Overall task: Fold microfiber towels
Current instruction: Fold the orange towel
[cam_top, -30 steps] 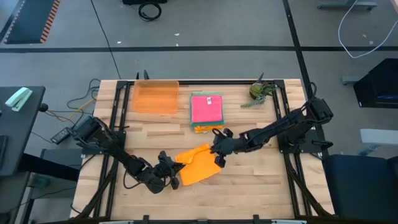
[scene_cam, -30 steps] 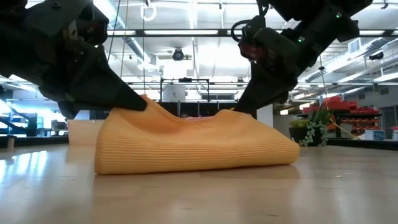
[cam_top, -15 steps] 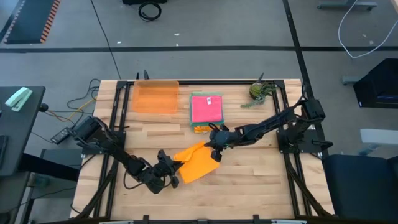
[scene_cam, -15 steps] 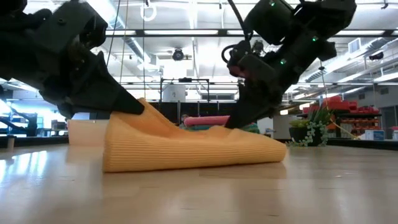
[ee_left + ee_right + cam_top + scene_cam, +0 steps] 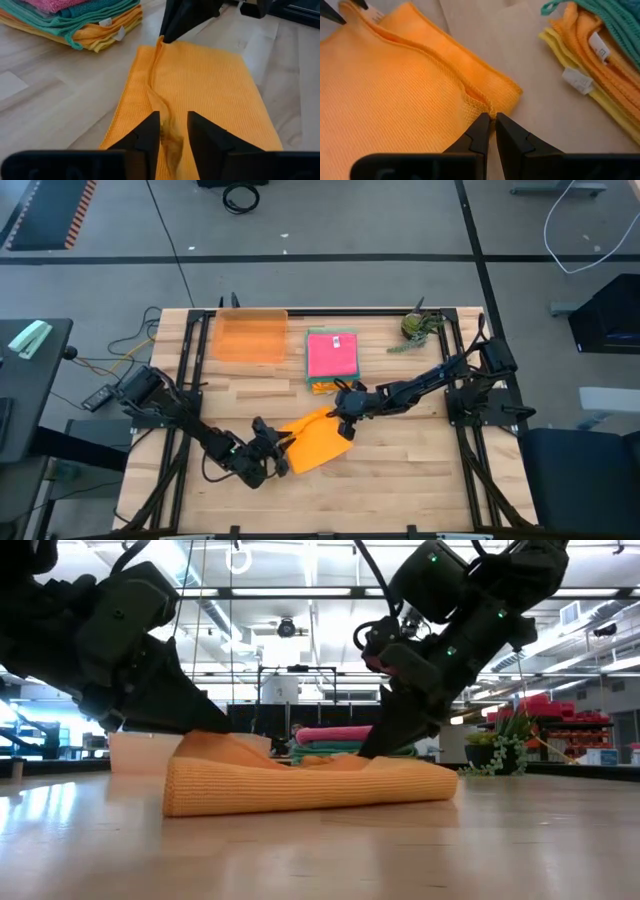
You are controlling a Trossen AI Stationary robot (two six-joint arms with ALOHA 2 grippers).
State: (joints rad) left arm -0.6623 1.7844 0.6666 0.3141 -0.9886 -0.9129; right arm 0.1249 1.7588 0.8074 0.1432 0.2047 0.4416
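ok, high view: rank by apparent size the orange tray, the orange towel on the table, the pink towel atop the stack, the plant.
1. orange tray
2. orange towel
3. pink towel
4. plant

Bright, even overhead light from ceiling strip fixtures (image 5: pixel 560 602) in the room behind. Table (image 5: pixel 320 850) showed soft glare near its left side. Both arms read as dark silhouettes. Wrist views blurred nearest the fingers.

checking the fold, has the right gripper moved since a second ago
Yes. In the high view the right gripper has shifted left and toward the towel stack, carrying the orange towel's edge.
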